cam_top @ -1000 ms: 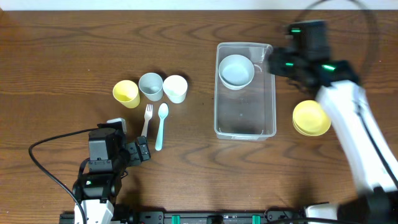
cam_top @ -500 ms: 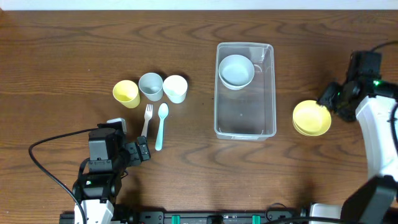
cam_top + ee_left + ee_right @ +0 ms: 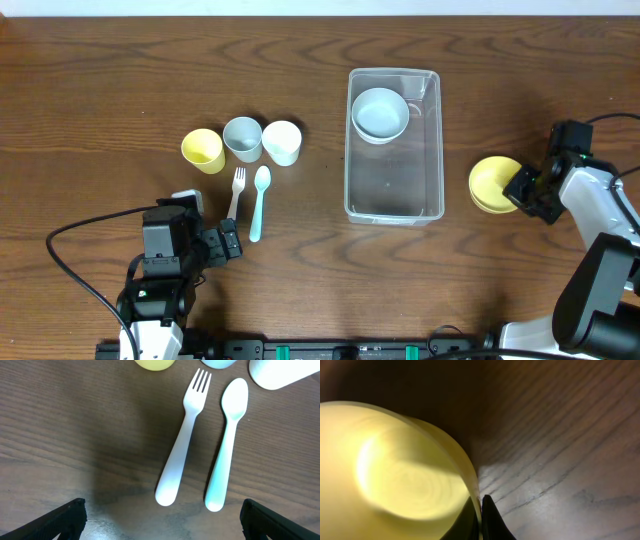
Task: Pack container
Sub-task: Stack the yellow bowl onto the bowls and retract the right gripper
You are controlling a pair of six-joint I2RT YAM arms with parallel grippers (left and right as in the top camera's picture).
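The clear plastic container [image 3: 394, 195] stands right of the table's middle, with a pale bowl [image 3: 379, 114] in its far end. A yellow bowl [image 3: 491, 183] sits just right of it. My right gripper [image 3: 522, 188] is shut on that bowl's right rim; in the right wrist view the two fingers [image 3: 480, 519] pinch the bowl's wall [image 3: 400, 475]. My left gripper [image 3: 226, 243] is open and empty at the near left, just below the white fork [image 3: 182, 442] and pale blue spoon [image 3: 228, 445].
A yellow cup [image 3: 202, 150], a grey cup [image 3: 242, 138] and a white cup [image 3: 282, 142] stand in a row left of the container. The fork [image 3: 237, 190] and spoon [image 3: 258, 202] lie in front of them.
My right arm has swung from the container's far right corner down to the yellow bowl and closed on its rim. The bowl has shifted slightly left. The left arm has not moved.
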